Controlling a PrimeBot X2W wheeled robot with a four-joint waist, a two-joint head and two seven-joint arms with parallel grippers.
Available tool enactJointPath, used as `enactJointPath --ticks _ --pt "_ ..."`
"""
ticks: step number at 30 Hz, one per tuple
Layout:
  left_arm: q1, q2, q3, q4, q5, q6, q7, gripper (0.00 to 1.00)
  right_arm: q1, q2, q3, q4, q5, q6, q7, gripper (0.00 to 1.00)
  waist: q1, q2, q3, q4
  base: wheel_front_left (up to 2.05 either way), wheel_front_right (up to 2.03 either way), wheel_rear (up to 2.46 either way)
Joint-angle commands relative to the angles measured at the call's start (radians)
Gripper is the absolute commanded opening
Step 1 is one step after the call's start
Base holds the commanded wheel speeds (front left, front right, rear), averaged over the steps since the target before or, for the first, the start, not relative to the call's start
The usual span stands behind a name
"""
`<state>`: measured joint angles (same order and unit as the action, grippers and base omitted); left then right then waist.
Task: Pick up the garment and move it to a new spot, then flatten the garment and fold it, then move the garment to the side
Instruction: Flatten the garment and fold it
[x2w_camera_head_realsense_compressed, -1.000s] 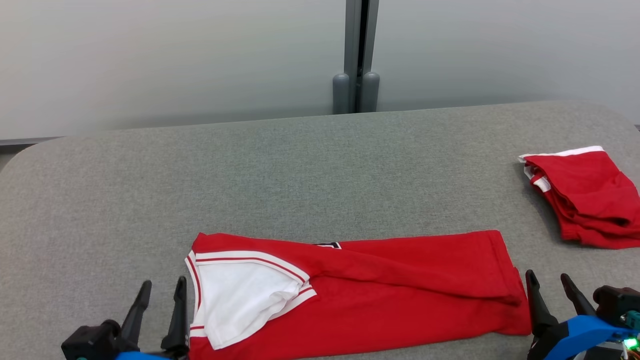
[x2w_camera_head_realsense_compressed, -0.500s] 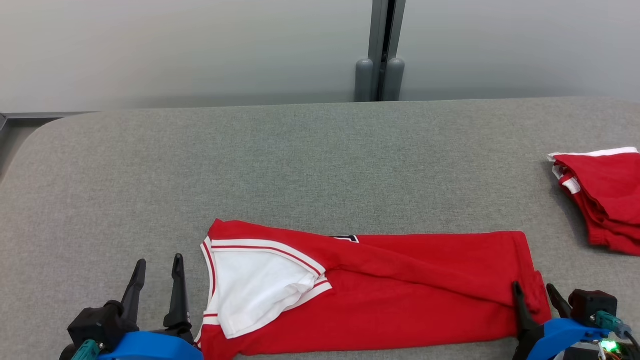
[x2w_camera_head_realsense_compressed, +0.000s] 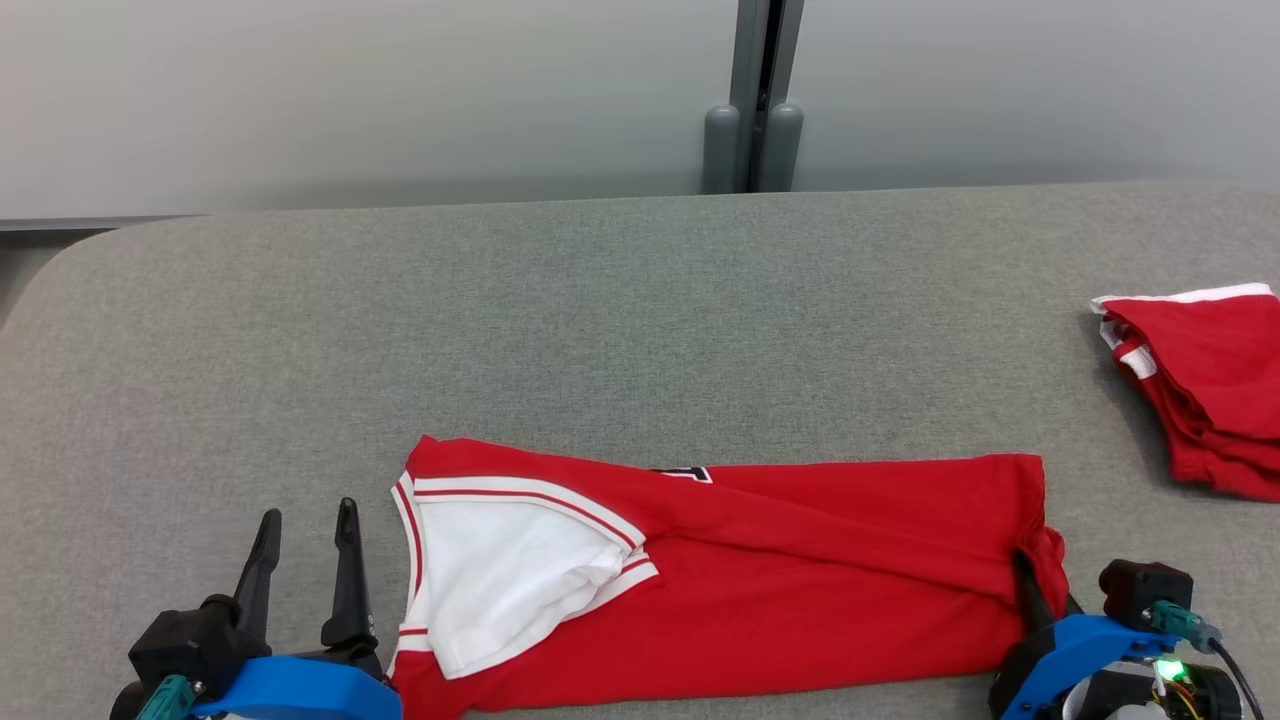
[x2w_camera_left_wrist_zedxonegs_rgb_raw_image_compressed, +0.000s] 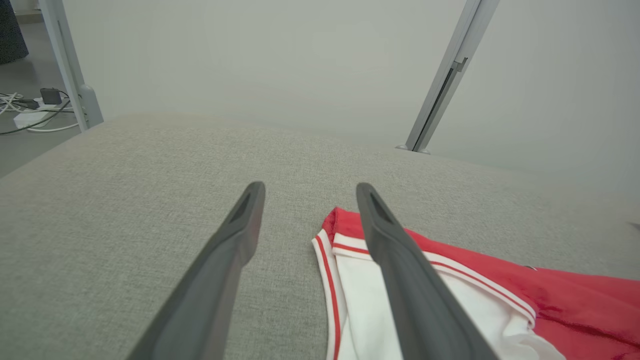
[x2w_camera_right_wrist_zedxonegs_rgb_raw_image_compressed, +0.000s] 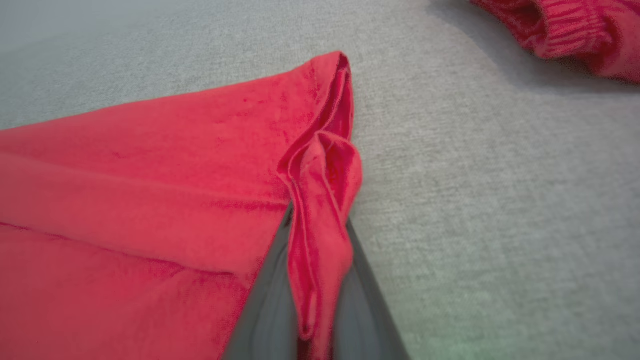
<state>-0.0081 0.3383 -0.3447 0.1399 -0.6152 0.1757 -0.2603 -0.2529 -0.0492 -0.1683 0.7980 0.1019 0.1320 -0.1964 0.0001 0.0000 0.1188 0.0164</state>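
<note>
Now that your right gripper (x2w_camera_head_realsense_compressed: 1035, 585) has snapped shut, it pinches the right hem of the garment (x2w_camera_head_realsense_compressed: 800, 590), which lies along the table's (x2w_camera_head_realsense_compressed: 600, 320) near edge. Your left gripper (x2w_camera_head_realsense_compressed: 308, 510) stands wide open, empty, beside the collar. Dragging the garment to the right probably comes next. Beyond the hem lies another red piece (x2w_camera_head_realsense_compressed: 1210, 380).

Left claw (x2w_camera_head_realsense_compressed: 308, 510) and right claw (x2w_camera_head_realsense_compressed: 1036, 568) have dark fingers (x2w_camera_left_wrist_zedxonegs_rgb_raw_image_compressed: 400, 280), blue housings (x2w_camera_head_realsense_compressed: 300, 692).
</note>
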Motion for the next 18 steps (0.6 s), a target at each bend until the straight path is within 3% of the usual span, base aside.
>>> enactJointPath --ticks 1,11,18 --pt "-0.01 -0.005 0.0 -0.004 0.004 0.003 -0.005 1.0 -0.002 -0.005 -0.013 0.017 -0.008 -0.002 0.0 0.0 -0.0001 0.0 -0.002 -0.007 0.0 0.0 0.0" --pt "0.01 -0.013 0.001 -0.004 0.008 0.004 -0.005 1.0 0.041 -0.101 -0.126 -0.148 -0.011 -0.002 0.023 0.0 -0.0001 0.0 -0.011 -0.059 0.0 0.0 0.0" --pt "0.001 -0.022 -0.01 0.01 0.017 -0.006 -0.005 1.0 0.097 -0.06 -0.087 -0.364 0.06 -0.001 0.121 0.0 -0.0001 0.0 -0.016 -0.061 0.0 0.0 0.0"
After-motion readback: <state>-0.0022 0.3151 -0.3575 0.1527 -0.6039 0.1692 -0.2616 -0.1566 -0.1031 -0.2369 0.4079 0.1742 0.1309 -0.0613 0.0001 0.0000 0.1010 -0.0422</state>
